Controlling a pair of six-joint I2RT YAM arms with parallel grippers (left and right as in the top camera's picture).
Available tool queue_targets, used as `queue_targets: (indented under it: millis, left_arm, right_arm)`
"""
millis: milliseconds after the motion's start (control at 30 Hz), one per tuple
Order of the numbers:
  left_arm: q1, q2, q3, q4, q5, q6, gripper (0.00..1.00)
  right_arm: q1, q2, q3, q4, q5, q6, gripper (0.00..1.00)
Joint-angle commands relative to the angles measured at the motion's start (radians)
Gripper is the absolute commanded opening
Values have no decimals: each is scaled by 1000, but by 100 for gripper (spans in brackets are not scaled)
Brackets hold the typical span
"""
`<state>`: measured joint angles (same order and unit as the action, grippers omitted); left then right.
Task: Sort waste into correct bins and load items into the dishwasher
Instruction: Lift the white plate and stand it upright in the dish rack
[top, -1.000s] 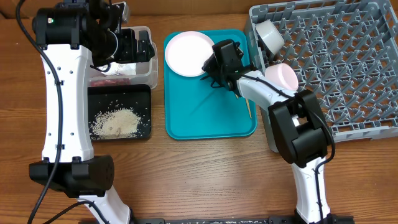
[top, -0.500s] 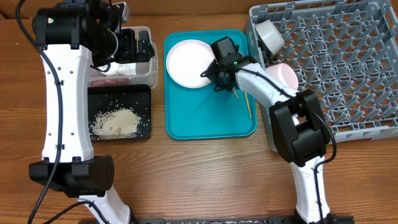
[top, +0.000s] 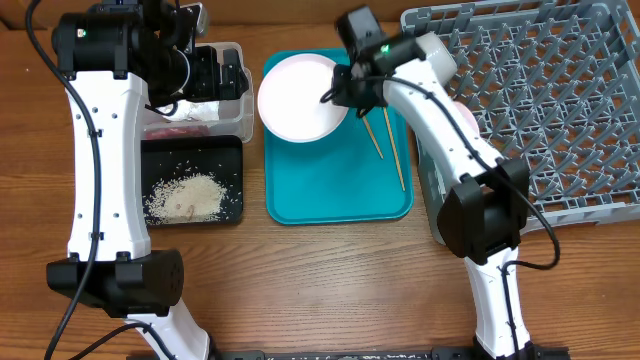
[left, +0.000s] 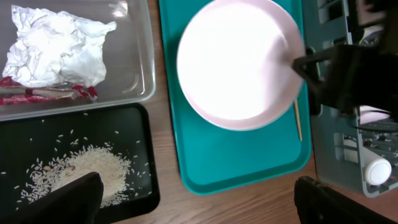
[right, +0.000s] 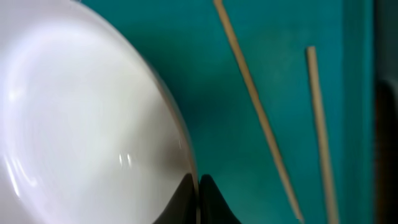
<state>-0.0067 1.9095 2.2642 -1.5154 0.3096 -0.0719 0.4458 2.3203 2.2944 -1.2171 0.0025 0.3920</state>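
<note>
while the right gripper (top: 343, 90) sits in the upper middle of the overhead view, its jaws are clamped on the right-hand rim of the round white plate (top: 298, 98), so the plate spreads out to the left of the claw. in the right wrist view the two dark fingertips (right: 186, 198) pinch that rim at the bottom centre, with the plate filling the left half of the frame. the plate is over the upper left part of the teal tray (top: 335, 190), its left edge overlapping the tray's left rim from above. two chopsticks (top: 396, 155) lie on the tray just right of and below the claw, not touching it. the grey dish rack (top: 560, 100) fills the upper right, a white bowl (top: 432, 55) at its left edge. the left gripper (left: 196, 193) hangs with its fingers wide apart, holding nothing. upper left in its view, the tissue (left: 56, 43) and red scraps (left: 50, 93) lie in the clear tub (left: 146, 68); below, rice (left: 81, 174) lies in the black tray (left: 140, 143).
</note>
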Motion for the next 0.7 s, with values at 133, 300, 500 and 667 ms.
queue_targets:
  millis: [133, 300, 500, 667]
  left_arm:
    - [-5, -6, -5, 2, -5, -3, 100]
    - [-5, -6, -5, 2, -5, -3, 100]
    - [-5, -6, -5, 2, -5, -3, 100]
    - [-5, -6, -5, 2, -5, -3, 100]
  right_arm:
    - [-87, -56, 240, -174, 214, -183, 4]
    - [-192, -143, 269, -184, 375, -184, 4]
    - [-286, -215, 269, -173, 745, -183, 4]
    - [-303, -216, 248, -75, 981, -320, 4]
